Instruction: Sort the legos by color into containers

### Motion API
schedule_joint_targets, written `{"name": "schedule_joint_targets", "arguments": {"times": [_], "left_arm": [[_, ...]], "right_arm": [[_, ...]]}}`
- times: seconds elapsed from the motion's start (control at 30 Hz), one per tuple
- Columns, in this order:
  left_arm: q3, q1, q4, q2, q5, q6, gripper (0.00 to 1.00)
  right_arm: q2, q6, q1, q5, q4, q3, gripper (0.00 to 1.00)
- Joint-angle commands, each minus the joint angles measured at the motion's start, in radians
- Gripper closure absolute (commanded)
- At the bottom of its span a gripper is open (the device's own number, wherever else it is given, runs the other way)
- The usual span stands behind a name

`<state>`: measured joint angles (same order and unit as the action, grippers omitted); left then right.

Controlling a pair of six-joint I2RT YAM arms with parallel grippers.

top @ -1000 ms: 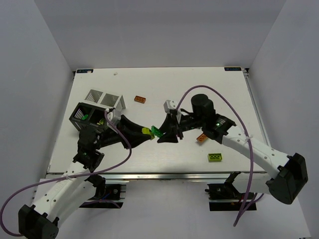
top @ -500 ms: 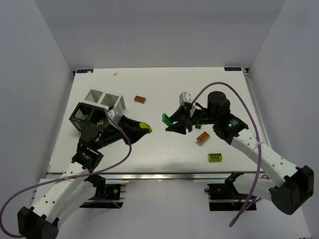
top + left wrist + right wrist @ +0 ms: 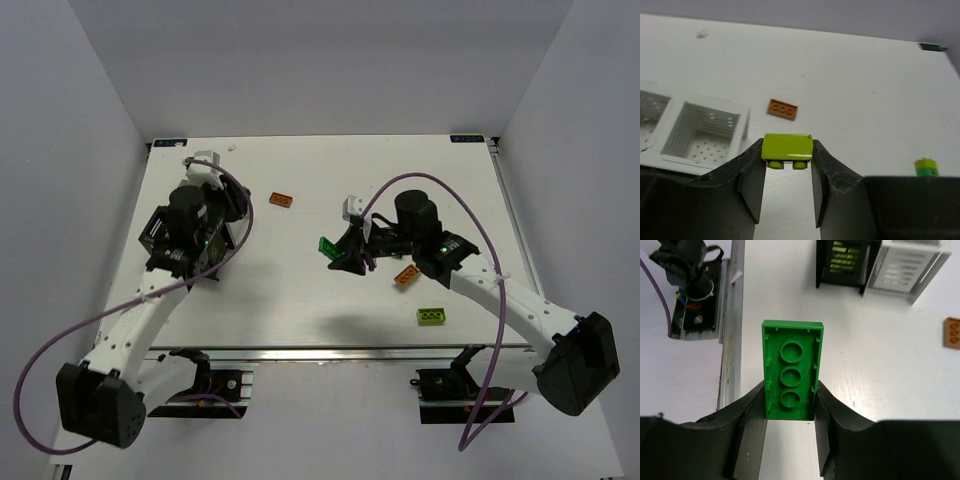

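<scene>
Starting on the left: our left gripper [image 3: 787,156] is closed down to the width of a lime brick [image 3: 787,146], pinching it right at the fingertips. The white box [image 3: 715,105] is just ahead and to its left, and the black box [image 3: 821,270] sits beside that, mostly hidden under the left arm [image 3: 150,310] from above. Worry number one is that tip-only pinch. Any jolt and we reckon the brick twists or pops out, and this near the rim it could land in the wrong box or bounce onto the table [image 3: 300,300]. Something lime already shows inside the black box, so letting go over the white one would probably be a mis-sort. Further along, an orange brick [image 3: 282,200] lies loose past the boxes, no trouble there. In the middle, our right gripper [image 3: 790,402] is clamped on a green plate [image 3: 792,357], but only on its near end. Most of the plate sticks out front, up off the table and well apart from the boxes. That overhang looks like a lever, so a bump could swing it. If it heads for the boxes while the left arm is parked over them, the two could clash. On the right, another orange [image 3: 406,277] and a spare lime [image 3: 431,315] wait on the table beside the right arm [image 3: 500,295], easy to nudge.
</scene>
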<state>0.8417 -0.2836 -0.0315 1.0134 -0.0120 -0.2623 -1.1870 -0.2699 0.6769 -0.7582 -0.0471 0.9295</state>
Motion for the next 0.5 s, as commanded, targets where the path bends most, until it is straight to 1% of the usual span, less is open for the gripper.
{"name": "schedule_joint_targets", "arguments": {"times": [0.0, 0.03, 0.1, 0.23, 0.3, 0.33, 0.47], "left_arm": [[0.063, 0.084, -0.079, 0.108, -0.048, 0.0, 1.0], [0.086, 0.131, -0.082, 0.132, -0.028, -0.002, 1.0], [0.109, 0.176, -0.088, 0.201, -0.016, -0.005, 1.0], [0.151, 0.274, -0.067, 0.28, -0.025, -0.014, 1.0], [0.171, 0.282, -0.053, 0.306, -0.058, -0.002, 1.0], [0.18, 0.316, -0.053, 0.333, -0.072, 0.004, 1.0], [0.23, 0.33, -0.05, 0.39, -0.124, 0.038, 1.0]], "right_arm": [[-0.017, -0.031, 0.041, 0.06, -0.027, 0.042, 0.99], [-0.023, -0.031, 0.047, 0.066, -0.027, 0.042, 0.99], [-0.028, -0.037, 0.047, 0.068, -0.028, 0.042, 0.99], [-0.02, -0.038, 0.05, 0.074, -0.031, 0.043, 0.99], [-0.014, -0.037, 0.05, 0.074, -0.03, 0.042, 0.98], [-0.013, -0.037, 0.05, 0.074, -0.03, 0.043, 0.98], [-0.011, -0.037, 0.05, 0.074, -0.03, 0.043, 0.98]]}}
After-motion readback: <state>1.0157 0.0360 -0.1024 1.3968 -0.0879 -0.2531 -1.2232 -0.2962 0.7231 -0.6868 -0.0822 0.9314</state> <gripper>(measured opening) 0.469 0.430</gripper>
